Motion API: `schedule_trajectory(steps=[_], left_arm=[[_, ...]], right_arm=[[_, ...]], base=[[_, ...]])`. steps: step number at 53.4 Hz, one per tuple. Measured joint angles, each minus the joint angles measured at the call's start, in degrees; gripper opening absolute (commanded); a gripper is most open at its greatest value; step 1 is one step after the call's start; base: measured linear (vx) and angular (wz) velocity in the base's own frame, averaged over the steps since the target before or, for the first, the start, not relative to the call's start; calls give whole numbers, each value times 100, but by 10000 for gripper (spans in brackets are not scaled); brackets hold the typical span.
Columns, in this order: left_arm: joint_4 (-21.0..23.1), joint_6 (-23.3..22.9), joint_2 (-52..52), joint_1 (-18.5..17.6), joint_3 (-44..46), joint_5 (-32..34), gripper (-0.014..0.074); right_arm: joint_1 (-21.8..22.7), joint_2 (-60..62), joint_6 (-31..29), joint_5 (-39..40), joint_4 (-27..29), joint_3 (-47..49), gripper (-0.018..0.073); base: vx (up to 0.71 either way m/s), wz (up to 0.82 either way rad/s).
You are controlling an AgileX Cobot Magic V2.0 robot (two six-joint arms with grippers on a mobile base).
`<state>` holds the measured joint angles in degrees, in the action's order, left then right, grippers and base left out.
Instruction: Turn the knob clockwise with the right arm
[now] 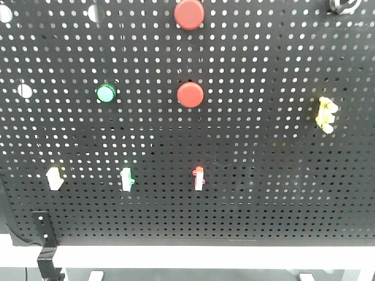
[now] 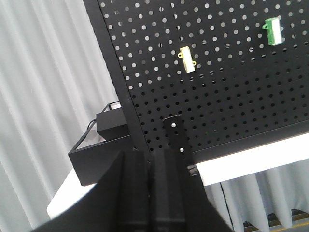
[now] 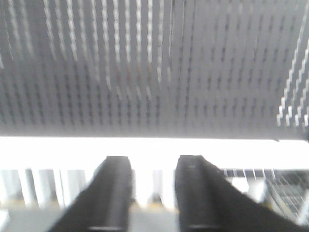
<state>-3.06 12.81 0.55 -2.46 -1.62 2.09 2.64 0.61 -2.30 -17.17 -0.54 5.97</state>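
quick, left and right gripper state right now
left gripper: shut, fingers pressed together, holding nothing.
right gripper: open, a gap between the fingers, nothing in it; the view is motion-blurred.

A robot test lab: a black pegboard [image 1: 263, 193] studded with red buttons [image 1: 190, 95] and small switches [image 1: 199, 178], backed by grey curtains [image 2: 43, 96] at left.

Backlit through the pegboard [image 1: 246, 193] holes; sharp in front and left wrist views, heavily motion-blurred, overexposed in right wrist view.
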Motion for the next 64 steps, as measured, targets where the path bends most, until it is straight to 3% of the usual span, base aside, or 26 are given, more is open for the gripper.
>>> schedule_trajectory(steps=[11, 21, 64], left_arm=[[0, 0, 0, 0, 0, 0, -6], [0, 0, 0, 0, 0, 5, -6], [0, 0, 0, 0, 0, 5, -6]], right_arm=[[0, 0, 289, 409, -4, -717, 90], [0, 0, 408, 623, -74, -775, 38], [0, 0, 421, 637, -109, -775, 29]], base=[[0, 0], [0, 0], [0, 0]])
